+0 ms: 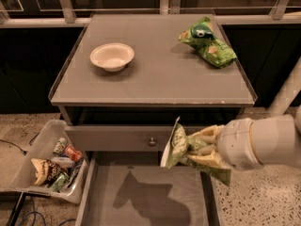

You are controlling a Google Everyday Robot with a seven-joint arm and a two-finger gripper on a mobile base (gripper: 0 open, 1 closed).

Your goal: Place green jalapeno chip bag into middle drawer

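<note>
My gripper [200, 149] reaches in from the right on a white arm and is shut on the green jalapeno chip bag [178, 145], a dull olive-green bag with pale label patches. The bag hangs on edge in front of the upper drawer front, above the right part of the middle drawer [108, 192]. That drawer is pulled open at the bottom, wide and grey with a flat floor, and my arm's shadow falls across it. Part of the bag is hidden behind the pale fingers [207, 160].
A white bowl [112, 56] and a brighter green bag [208, 42] lie on the cabinet top [155, 74]. A closed drawer front with a small knob [152, 141] sits above the open drawer. A clear bin of snacks [52, 160] stands on the floor at the left.
</note>
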